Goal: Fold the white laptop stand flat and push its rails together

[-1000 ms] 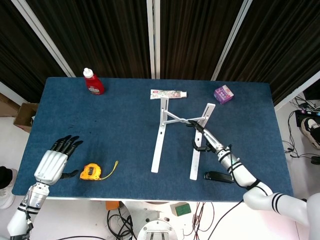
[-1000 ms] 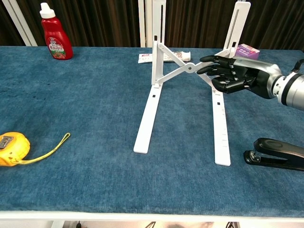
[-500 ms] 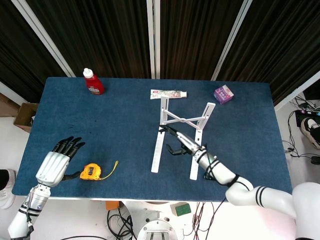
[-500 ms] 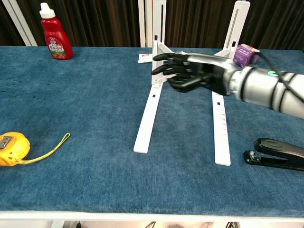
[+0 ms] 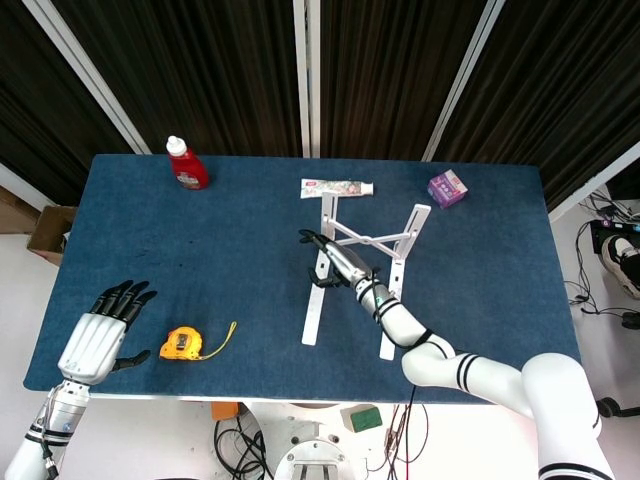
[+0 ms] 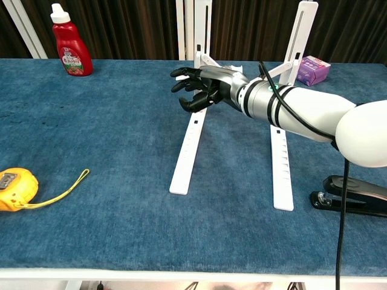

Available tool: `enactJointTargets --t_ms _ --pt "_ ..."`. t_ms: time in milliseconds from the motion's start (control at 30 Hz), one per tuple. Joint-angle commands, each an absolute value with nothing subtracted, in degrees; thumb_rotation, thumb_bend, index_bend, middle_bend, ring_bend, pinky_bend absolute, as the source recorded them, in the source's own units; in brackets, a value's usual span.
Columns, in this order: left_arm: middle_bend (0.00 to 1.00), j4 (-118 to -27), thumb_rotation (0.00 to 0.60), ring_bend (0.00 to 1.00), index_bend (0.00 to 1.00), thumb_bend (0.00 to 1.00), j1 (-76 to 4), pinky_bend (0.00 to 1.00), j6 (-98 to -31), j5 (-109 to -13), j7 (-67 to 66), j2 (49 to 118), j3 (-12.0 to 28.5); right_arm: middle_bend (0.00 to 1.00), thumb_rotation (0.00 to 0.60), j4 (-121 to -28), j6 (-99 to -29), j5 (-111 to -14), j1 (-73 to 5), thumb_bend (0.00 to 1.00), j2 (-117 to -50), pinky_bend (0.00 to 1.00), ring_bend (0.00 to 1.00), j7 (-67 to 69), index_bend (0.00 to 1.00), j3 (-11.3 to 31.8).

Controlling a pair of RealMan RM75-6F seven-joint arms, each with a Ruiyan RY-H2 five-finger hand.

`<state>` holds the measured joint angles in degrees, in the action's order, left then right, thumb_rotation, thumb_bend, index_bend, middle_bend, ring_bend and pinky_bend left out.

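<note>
— So, where's my right hand point(image 6: 199, 89) now?
— It has swept across the laptop stand point(image 5: 352, 262) mid-desk, from right rail to left rail point(image 6: 188, 144), fingers spread, holding nothing.
— Then I push that rail inward; the stand isn't flat yet.

The table point(image 5: 200, 240) is deep blue. The laptop stand point(image 5: 317, 300) is white. A red bottle point(image 5: 186, 164) with a white cap stands by the far edge, a purple box point(image 5: 447, 187) toward the far right corner, a yellow tape measure point(image 5: 182, 343) near the front edge.
</note>
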<state>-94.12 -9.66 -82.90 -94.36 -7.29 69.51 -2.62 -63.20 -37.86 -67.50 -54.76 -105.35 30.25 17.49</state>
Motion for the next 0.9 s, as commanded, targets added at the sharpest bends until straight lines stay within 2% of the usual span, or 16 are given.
enactJointTargets --t_ms 33,200,333,400,533,700,900 --pt "0.1 -93.82 0.6 0.06 0.16 0.04 -9.66 0.16 -82.91 -94.32 -7.07 69.69 -2.52 0.16 0.6 -72.39 -42.32 -74.68 -52.06 0.55 -100.75 0.07 0.02 31.02 0.1 14.56" --pt "0.1 -93.06 0.6 0.06 0.17 0.04 -9.81 0.16 -82.67 -94.3 -6.9 70.21 -2.34 0.16 0.6 -86.17 -54.05 -86.02 -45.26 0.53 -90.38 0.07 0.02 32.66 0.1 8.97" --pt "0.1 -92.56 0.6 0.06 0.16 0.04 -9.86 0.16 -82.45 -94.11 -6.36 70.45 -2.3 0.16 0.6 -92.71 -65.44 -91.19 -38.36 0.49 -82.0 0.07 0.02 33.18 0.1 5.81" --pt "0.1 -92.31 0.6 0.06 0.16 0.04 -9.87 0.16 -82.38 -93.98 -6.05 70.6 -2.25 0.16 0.6 -94.27 -70.2 -92.37 -35.23 0.44 -78.51 0.07 0.02 33.57 0.1 4.79" --pt "0.1 -92.01 0.6 0.06 0.16 0.04 -10.0 0.16 -82.13 -93.87 -5.7 70.89 -2.16 0.16 0.6 -94.9 -77.86 -92.01 -29.16 0.22 -72.03 0.07 0.02 35.94 0.1 3.43" --pt "0.1 -92.18 0.6 0.06 0.17 0.04 -10.12 0.16 -81.93 -94.05 -5.98 71.08 -2.21 0.16 0.6 -91.74 -79.07 -87.52 -26.29 0.06 -69.08 0.07 0.02 40.66 0.1 4.51" --pt "0.1 -92.86 0.6 0.06 0.16 0.04 -9.77 0.16 -82.32 -94.17 -6.74 71.08 -2.41 0.16 0.6 -84.6 -72.57 -81.28 -28.75 0.0 -71.42 0.07 0.02 41.51 0.1 8.25"
